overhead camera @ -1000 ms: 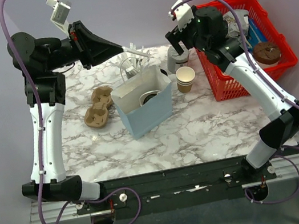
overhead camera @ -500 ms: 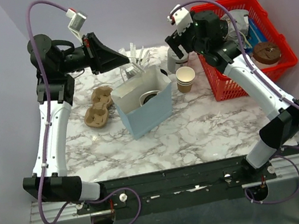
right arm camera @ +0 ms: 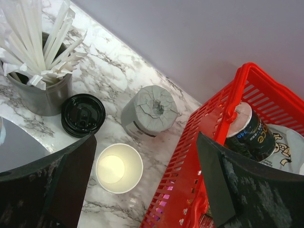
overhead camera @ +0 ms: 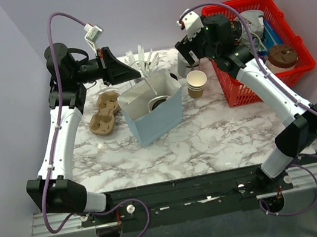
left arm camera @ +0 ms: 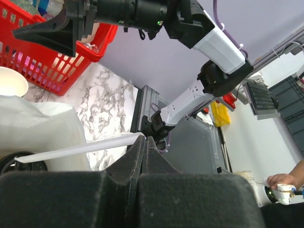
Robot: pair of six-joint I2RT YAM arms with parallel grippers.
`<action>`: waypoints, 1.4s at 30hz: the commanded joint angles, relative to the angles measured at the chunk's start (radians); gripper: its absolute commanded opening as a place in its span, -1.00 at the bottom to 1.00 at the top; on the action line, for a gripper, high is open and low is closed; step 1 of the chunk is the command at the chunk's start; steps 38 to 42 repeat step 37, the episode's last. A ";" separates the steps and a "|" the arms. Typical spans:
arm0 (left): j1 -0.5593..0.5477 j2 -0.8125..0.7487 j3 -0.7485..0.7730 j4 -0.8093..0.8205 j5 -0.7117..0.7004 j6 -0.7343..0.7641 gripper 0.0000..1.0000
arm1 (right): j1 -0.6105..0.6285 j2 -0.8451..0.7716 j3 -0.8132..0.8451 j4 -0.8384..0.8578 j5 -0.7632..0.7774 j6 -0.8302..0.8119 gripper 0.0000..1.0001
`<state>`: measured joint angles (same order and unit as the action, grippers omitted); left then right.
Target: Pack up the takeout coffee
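Inside the blue paper bag, which stands open-mouthed at the middle of the marble table, sits the takeout coffee. Only its round black lid shows, facing up within the bag's white lining. The left wrist view catches an edge of that lid low beside the bag's white wall.

Just above the bag's far-left rim hangs the left gripper. Its fingers are pressed tight together on a white paper-wrapped straw, pinched at one end. The straw slants down from the claw toward the bag's mouth. Whether its lower end touches the lid cannot be told.

Beyond the bag's far-right corner, and higher, hovers the right gripper. Its fingers are spread wide with nothing between them.

Beneath it, just right of the bag, stands a lidless paper cup. Behind that cup is a grey paper roll, and close by the bag's far-right corner is a stack of black lids. A grey holder full of white straws stands at the bag's far side.

Well to the right of the bag is a red basket holding packaged goods. To the bag's left, close by, lie brown pulp cup carriers.
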<state>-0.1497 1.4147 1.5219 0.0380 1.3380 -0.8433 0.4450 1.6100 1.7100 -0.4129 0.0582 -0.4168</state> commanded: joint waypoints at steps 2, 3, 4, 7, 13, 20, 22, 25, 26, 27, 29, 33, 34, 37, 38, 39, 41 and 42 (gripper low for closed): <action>0.050 -0.008 0.053 -0.290 -0.010 0.273 -0.69 | -0.005 -0.015 0.005 -0.039 -0.052 -0.008 0.92; 0.059 -0.003 0.079 -0.429 -0.022 0.344 -0.58 | -0.003 -0.018 0.008 -0.044 -0.051 -0.007 0.94; 0.065 0.004 0.143 -0.507 -0.049 0.407 -0.48 | -0.005 -0.018 0.014 -0.050 -0.051 -0.004 0.95; 0.075 0.041 0.253 -0.726 -0.120 0.624 -0.10 | -0.005 -0.022 0.037 -0.072 -0.098 0.003 0.96; 0.075 0.104 0.417 -0.727 -0.301 0.673 0.26 | -0.005 0.007 0.167 -0.188 -0.167 0.024 1.00; 0.075 0.200 0.543 -0.679 -0.620 0.736 0.71 | -0.003 -0.039 0.195 -0.158 0.007 0.240 1.00; 0.075 0.219 0.561 -0.670 -0.670 0.740 0.76 | -0.003 -0.070 0.175 -0.135 0.076 0.256 1.00; 0.075 0.251 0.592 -0.673 -0.738 0.763 0.97 | -0.003 -0.097 0.162 -0.112 0.123 0.245 1.00; 0.075 0.269 0.610 -0.676 -0.752 0.773 0.97 | -0.003 -0.113 0.149 -0.103 0.127 0.242 1.00; 0.075 0.279 0.619 -0.682 -0.769 0.791 0.97 | -0.003 -0.122 0.140 -0.096 0.134 0.242 1.00; 0.075 0.308 0.652 -0.687 -0.813 0.808 0.97 | -0.003 -0.148 0.106 -0.077 0.144 0.242 1.00; 0.076 0.336 0.672 -0.675 -0.891 0.869 0.97 | -0.003 -0.166 0.073 -0.058 0.181 0.245 1.00; 0.078 0.342 0.675 -0.670 -0.905 0.875 0.97 | -0.005 -0.167 0.068 -0.052 0.204 0.242 1.00; 0.078 0.363 0.704 -0.670 -0.935 0.882 0.97 | -0.005 -0.160 0.065 -0.027 0.248 0.219 1.00; 0.078 0.363 0.704 -0.670 -0.935 0.882 0.97 | -0.005 -0.160 0.065 -0.027 0.248 0.219 1.00; 0.078 0.363 0.704 -0.670 -0.935 0.882 0.97 | -0.005 -0.160 0.065 -0.027 0.248 0.219 1.00; 0.078 0.363 0.704 -0.670 -0.935 0.882 0.97 | -0.005 -0.160 0.065 -0.027 0.248 0.219 1.00; 0.078 0.363 0.704 -0.670 -0.935 0.882 0.97 | -0.005 -0.160 0.065 -0.027 0.248 0.219 1.00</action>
